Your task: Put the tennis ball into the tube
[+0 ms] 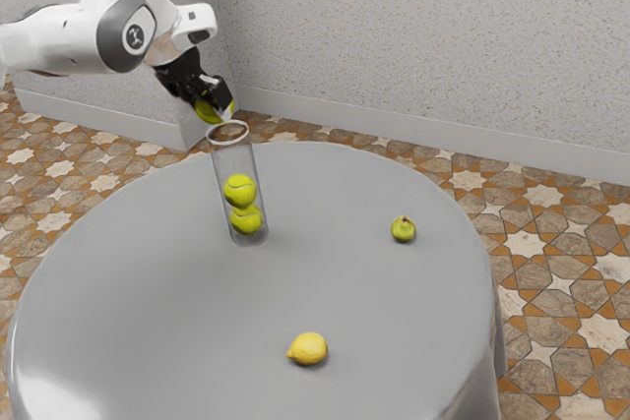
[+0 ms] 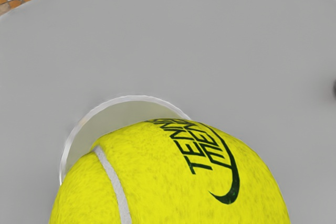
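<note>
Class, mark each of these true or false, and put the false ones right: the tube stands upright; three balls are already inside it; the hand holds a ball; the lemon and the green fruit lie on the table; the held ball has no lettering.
1. The clear tube stands upright. True.
2. Three balls are already inside it. False: two are inside, one above the other, and the third is outside.
3. The hand holds a tennis ball. True.
4. The lemon and the green fruit lie on the table. True.
5. The held ball has no lettering. False: dark lettering shows on it.
</note>
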Controlling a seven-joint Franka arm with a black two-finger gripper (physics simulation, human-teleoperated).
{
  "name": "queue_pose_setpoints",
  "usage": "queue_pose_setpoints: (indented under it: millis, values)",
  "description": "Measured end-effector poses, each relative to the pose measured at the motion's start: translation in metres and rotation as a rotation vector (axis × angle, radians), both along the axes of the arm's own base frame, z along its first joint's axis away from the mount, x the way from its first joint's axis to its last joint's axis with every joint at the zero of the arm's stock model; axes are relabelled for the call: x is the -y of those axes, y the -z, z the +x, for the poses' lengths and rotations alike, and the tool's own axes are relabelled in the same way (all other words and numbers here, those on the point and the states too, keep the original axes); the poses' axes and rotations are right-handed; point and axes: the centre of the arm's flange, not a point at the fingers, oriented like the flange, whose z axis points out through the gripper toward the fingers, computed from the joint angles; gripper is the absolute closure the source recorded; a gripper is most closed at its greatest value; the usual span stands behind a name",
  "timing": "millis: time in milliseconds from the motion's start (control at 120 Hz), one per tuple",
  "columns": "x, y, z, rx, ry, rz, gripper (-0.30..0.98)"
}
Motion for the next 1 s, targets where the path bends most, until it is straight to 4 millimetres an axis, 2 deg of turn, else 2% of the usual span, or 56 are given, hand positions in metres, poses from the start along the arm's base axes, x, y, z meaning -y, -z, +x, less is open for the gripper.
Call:
queue_pose_setpoints:
  millis: [158, 442, 617, 767, 1000]
  values:
    - [-0.008, 0.013, 0.016, -0.014, -0.045, -0.018, 0.32]
    - [-0.008, 0.035, 0.042, -0.032, -0.085, -0.041, 0.32]
    - [-0.011, 0.038, 0.043, -0.035, -0.106, -0.054, 0.32]
    - [-0.016, 0.032, 0.040, -0.027, -0.123, -0.062, 0.32]
    - [-0.015, 0.036, 0.035, -0.039, -0.142, -0.098, 0.11]
